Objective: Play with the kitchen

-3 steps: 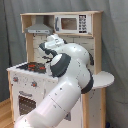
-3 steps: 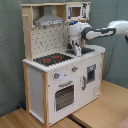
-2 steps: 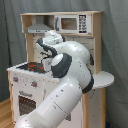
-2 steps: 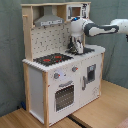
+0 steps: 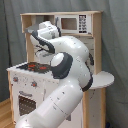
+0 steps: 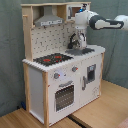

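Toy kitchen [image 6: 62,75], white arm [image 6: 102,21] from right, tool [image 6: 79,41] just above sink [image 6: 80,50], near faucet [image 6: 75,39]

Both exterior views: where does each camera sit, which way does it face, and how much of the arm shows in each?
First exterior view: behind the arm, facing the kitchen; white links cross the middle of the frame and hide part of the counter.
Second exterior view: off the kitchen's front corner, facing oven door and stovetop; only the forearm and gripper over the sink.
Both share the kitchen, stovetop and arm.

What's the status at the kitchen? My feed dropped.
Gripper low over the sink, by the faucet; fingers unclear. Kitchen upright, oven door closed. Nothing in the way.
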